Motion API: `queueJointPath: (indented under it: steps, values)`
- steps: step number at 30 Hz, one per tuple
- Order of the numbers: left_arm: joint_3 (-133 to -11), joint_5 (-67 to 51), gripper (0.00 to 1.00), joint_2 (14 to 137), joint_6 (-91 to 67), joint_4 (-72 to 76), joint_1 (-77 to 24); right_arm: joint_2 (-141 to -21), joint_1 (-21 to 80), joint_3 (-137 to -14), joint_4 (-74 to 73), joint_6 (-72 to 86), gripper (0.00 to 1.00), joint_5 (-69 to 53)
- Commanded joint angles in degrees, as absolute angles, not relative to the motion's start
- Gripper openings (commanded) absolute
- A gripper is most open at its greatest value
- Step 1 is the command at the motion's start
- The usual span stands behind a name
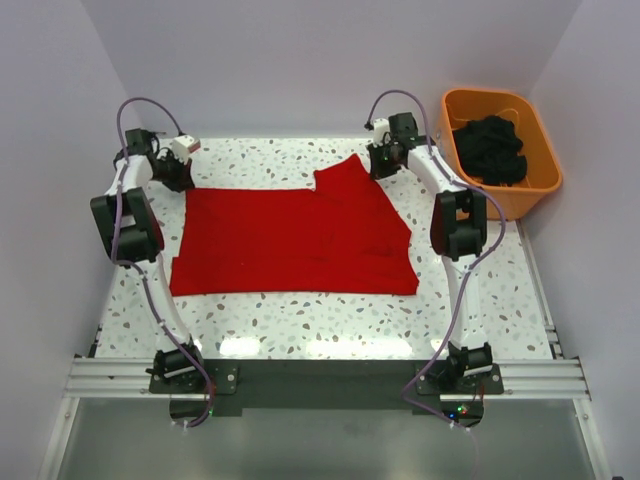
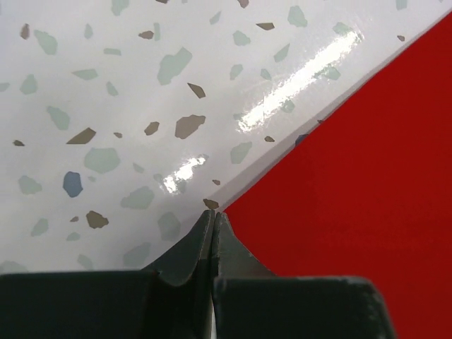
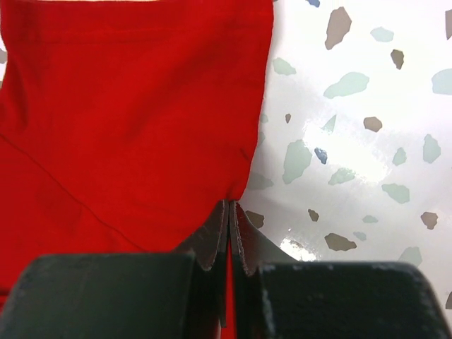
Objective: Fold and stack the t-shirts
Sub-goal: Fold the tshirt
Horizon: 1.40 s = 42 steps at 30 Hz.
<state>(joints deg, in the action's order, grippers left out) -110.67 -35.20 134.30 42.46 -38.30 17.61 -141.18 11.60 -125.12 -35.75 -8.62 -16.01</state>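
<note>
Left fingers [image 2: 189, 256] clenched at the red t-shirt [image 1: 290, 245] edge, right fingers [image 3: 212, 244] pinching its sleeve cloth between them — shirt spread flat on the tabletop [image 1: 300, 322].

Dark heap [image 1: 490, 150] in tub [image 1: 549, 178] unidentifiable; t-shirt [image 2: 353, 212] cropped in 2 wrist views.

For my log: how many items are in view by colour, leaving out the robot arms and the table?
red t-shirt: 1
orange tub: 1
black heap of clothes, in the tub: 1
Total: 3
</note>
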Motion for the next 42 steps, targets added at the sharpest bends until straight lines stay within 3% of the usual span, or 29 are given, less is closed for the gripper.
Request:
queueJointPath:
  steps: [1,14,24,42]
  values:
    - [-109.8,-37.9,0.0,129.5,41.6,-34.5,18.5,-136.1,11.3,-125.1,-33.3,-8.1,0.0,-17.5]
    - [-109.6,-37.8,0.0,130.1,41.6,-33.9,18.7,-138.7,11.3,-128.1,-34.3,-6.9,0.0,-18.5]
    - [-108.4,-39.1,0.0,127.2,42.0,-33.5,19.7,-133.2,10.2,-123.2,-33.3,-8.0,0.0,-19.1]
    - [-95.6,-44.1,0.0,115.1,48.1,-33.4,21.9,-121.3,9.3,-111.0,-34.5,-10.5,0.0,-23.8]
